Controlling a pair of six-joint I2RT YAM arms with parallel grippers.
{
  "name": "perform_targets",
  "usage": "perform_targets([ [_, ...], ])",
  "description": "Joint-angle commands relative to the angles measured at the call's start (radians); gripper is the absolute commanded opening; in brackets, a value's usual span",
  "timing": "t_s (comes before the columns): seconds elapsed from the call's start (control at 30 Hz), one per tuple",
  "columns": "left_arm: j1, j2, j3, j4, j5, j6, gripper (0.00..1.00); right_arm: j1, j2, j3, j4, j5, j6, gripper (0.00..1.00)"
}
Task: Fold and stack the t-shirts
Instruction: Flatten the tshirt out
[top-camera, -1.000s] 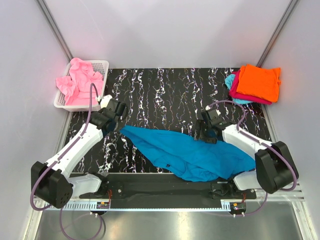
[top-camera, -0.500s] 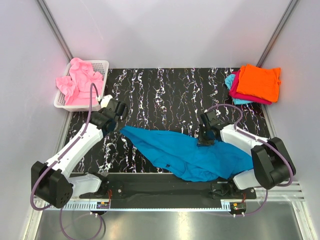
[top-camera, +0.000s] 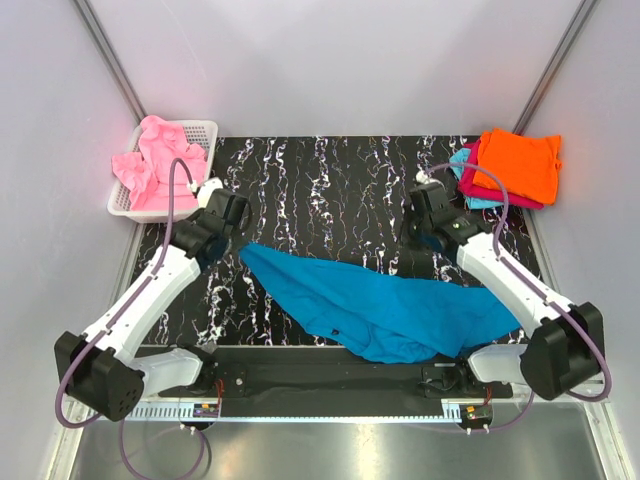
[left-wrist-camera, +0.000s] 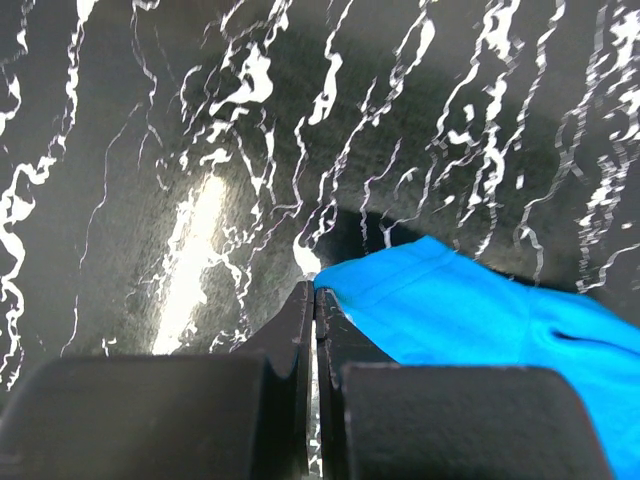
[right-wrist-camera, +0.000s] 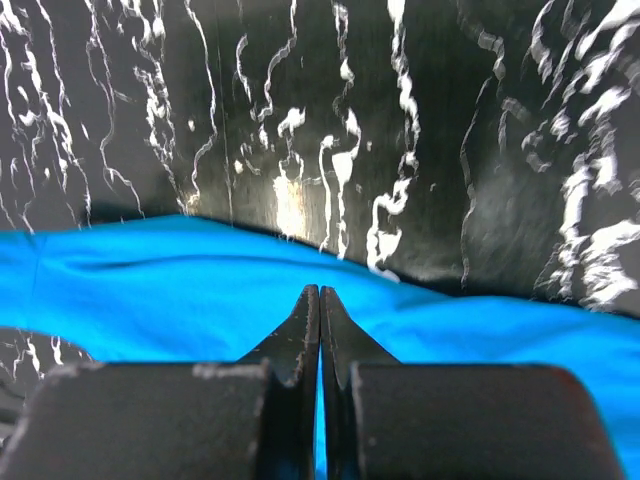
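Observation:
A teal-blue t-shirt (top-camera: 380, 310) lies crumpled in a long band across the near half of the black marbled table (top-camera: 330, 190). My left gripper (top-camera: 240, 244) is shut on its left corner; in the left wrist view that corner (left-wrist-camera: 345, 285) meets the closed tips (left-wrist-camera: 314, 285). My right gripper (top-camera: 420, 256) hangs over the shirt's far edge. Its jaws (right-wrist-camera: 320, 290) are pressed together with nothing between them. Folded t-shirts are stacked at the back right: orange (top-camera: 515, 165) on magenta (top-camera: 482, 192) on light cyan (top-camera: 461, 160).
A white mesh basket (top-camera: 203, 133) at the back left holds crumpled pink shirts (top-camera: 160, 165). Grey walls close in the table on three sides. Both arm bases sit on the black rail (top-camera: 320, 375) at the near edge.
The right gripper shut on the shirt's far edge, then rose and drew back from it. The left arm lifted slightly with the corner still in its jaws.

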Motion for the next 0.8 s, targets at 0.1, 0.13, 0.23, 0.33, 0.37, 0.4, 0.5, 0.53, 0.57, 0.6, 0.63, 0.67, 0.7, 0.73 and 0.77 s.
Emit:
perform_targets([
  [0.1,0.003,0.006,0.103,0.008,0.016,0.023,0.00,-0.003,0.140,0.180,-0.120,0.059,-0.087,0.16],
  [0.13,0.003,0.003,0.100,0.006,0.018,0.023,0.00,-0.003,0.150,0.164,-0.113,0.045,-0.071,0.22],
  [0.23,0.003,-0.008,0.083,0.008,0.015,0.025,0.00,-0.003,0.170,0.085,-0.057,0.004,-0.047,0.42],
  [0.33,0.003,-0.015,0.068,0.008,0.018,0.028,0.00,-0.003,0.193,0.023,-0.011,-0.032,-0.027,0.48],
  [0.37,0.003,-0.016,0.063,0.008,0.018,0.027,0.00,-0.003,0.201,0.014,-0.004,-0.036,-0.027,0.48],
  [0.4,0.003,-0.016,0.058,0.008,0.019,0.027,0.00,-0.003,0.210,-0.003,0.006,-0.041,-0.024,0.48],
  [0.5,0.003,-0.016,0.051,0.008,0.018,0.025,0.00,-0.002,0.239,-0.037,0.030,-0.068,-0.013,0.47],
  [0.53,0.003,-0.017,0.049,0.008,0.018,0.023,0.00,-0.003,0.255,-0.046,0.038,-0.108,-0.014,0.47],
  [0.57,0.003,-0.017,0.048,0.006,0.019,0.023,0.00,-0.003,0.259,-0.066,0.055,-0.120,-0.011,0.47],
  [0.6,0.003,-0.016,0.045,0.009,0.019,0.023,0.00,-0.003,0.264,-0.075,0.061,-0.130,-0.002,0.47],
  [0.63,0.003,-0.017,0.043,0.009,0.019,0.022,0.00,-0.003,0.272,-0.084,0.071,-0.156,0.002,0.47],
  [0.67,0.003,-0.019,0.041,0.009,0.018,0.022,0.00,-0.002,0.275,-0.098,0.082,-0.165,0.001,0.46],
  [0.7,0.003,-0.017,0.040,0.009,0.018,0.022,0.00,-0.002,0.278,-0.103,0.087,-0.173,0.007,0.46],
  [0.73,0.001,-0.017,0.038,0.009,0.018,0.023,0.00,-0.003,0.279,-0.109,0.091,-0.183,0.010,0.46],
  [0.77,0.003,-0.016,0.038,0.009,0.018,0.022,0.00,-0.003,0.282,-0.116,0.096,-0.187,0.010,0.46],
])
